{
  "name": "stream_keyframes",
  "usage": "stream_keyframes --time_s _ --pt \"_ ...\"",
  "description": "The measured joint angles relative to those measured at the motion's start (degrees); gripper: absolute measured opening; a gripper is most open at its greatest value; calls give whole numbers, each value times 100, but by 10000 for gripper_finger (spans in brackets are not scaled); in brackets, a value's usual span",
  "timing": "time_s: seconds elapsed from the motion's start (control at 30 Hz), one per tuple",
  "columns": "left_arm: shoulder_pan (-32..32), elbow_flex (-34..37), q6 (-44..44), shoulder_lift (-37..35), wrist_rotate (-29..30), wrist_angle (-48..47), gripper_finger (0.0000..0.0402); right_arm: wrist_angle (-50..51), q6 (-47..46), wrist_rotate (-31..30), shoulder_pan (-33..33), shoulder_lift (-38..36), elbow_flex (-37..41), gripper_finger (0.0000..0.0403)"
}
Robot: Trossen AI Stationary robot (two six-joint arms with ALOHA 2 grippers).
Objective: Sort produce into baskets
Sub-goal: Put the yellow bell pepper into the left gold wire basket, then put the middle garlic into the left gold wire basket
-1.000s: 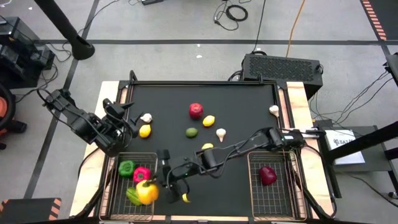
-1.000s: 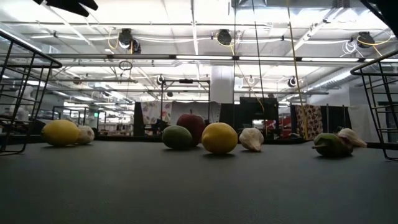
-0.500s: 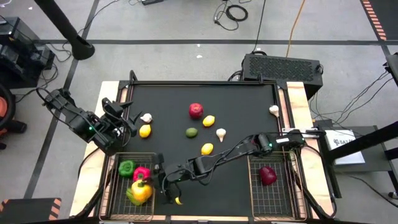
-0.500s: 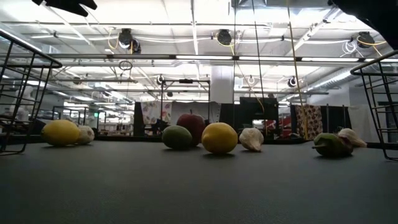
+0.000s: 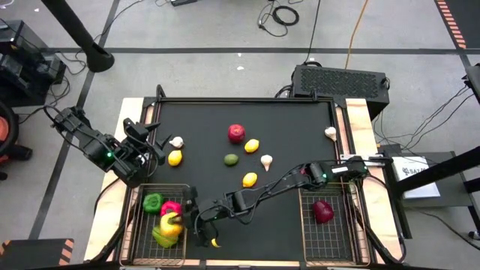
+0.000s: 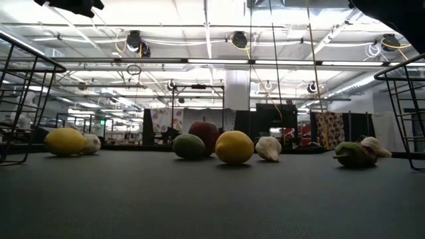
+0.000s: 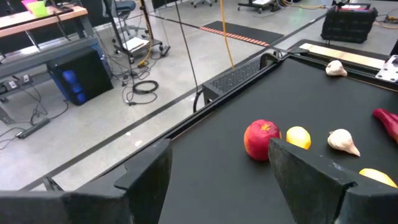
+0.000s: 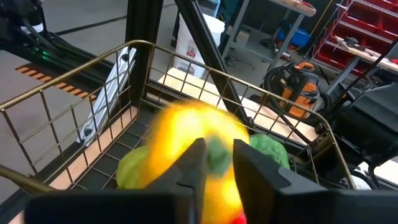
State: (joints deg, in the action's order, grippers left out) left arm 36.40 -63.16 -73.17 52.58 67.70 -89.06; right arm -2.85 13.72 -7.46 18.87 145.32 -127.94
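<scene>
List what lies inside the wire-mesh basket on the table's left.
Left wire-mesh basket: green pepper, pink-red pepper, yellow pepper, another green piece partly covered. Anything beneath them is hidden.

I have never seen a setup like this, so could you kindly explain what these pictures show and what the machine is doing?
Two dark robot arms work at a black table. One camera looks straight down, one sits at table height, and one rides on each wrist. Loose toy produce lies on the table: a red apple, lemons, a lime and garlic bulbs. Two wire baskets stand at the near edge. The right gripper reaches across beside the left basket, its fingers narrowly apart around the stem of a yellow pepper over that basket; whether they still grip it is unclear. The left gripper waits open at the table's left side, holding nothing.
</scene>
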Motion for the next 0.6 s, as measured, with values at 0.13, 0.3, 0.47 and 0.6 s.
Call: stream_keyframes --time_s 0.13,0.3,0.47,0.6 --pt "0 0 -1 0 0 5 274 -2 29 0 0 0 0 119" --pt "0 0 -1 0 0 7 274 0 57 0 0 -35 0 166" --pt "0 0 -2 0 -53 3 274 772 136 -34 14 -437 0 190" --pt "0 65 -12 2 -169 16 274 2105 104 -28 72 -936 -2 198"
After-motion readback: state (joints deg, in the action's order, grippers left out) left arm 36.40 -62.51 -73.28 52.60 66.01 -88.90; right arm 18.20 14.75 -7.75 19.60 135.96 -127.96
